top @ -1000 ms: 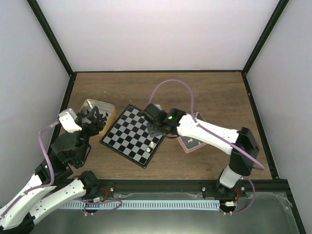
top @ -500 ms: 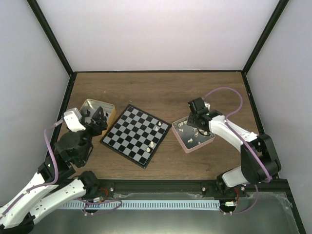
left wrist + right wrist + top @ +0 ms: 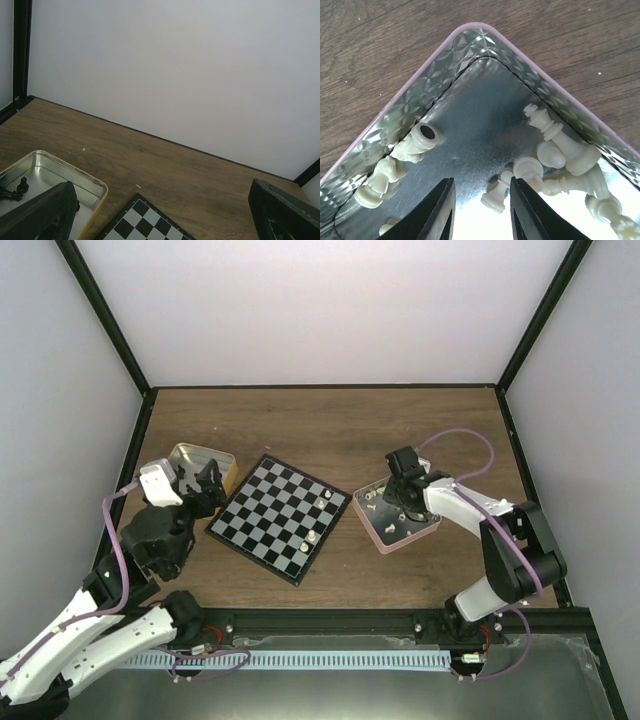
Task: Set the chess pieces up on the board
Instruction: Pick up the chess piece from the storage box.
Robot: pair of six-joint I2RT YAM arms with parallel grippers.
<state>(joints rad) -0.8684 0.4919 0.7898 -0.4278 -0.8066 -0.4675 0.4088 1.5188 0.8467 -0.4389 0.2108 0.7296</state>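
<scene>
The board (image 3: 268, 525) lies left of centre, and four cream-white chess pieces (image 3: 326, 498) stand along its right edge. My right gripper (image 3: 398, 500) is down inside the pink tray (image 3: 432, 527). In the right wrist view it (image 3: 482, 200) is open over the tray floor. A white pawn (image 3: 499, 195) lies between its fingers, close to the right one. More white pieces (image 3: 560, 140) are heaped to the right. My left gripper (image 3: 208, 482) hovers wide open by the gold tin (image 3: 178, 455). Nothing is between its fingers (image 3: 45, 215).
Black pieces (image 3: 15, 190) lie in the gold tin (image 3: 55, 167), which sits left of the board's corner (image 3: 145, 225). More white pieces (image 3: 417, 142) rest against the pink tray's left wall (image 3: 470, 35). Black frame posts and white walls enclose the wooden table (image 3: 330, 425).
My right gripper left a white piece on the board's right edge, swung right to the pink tray and lowered into it. The left arm shifted slightly by the tin.
</scene>
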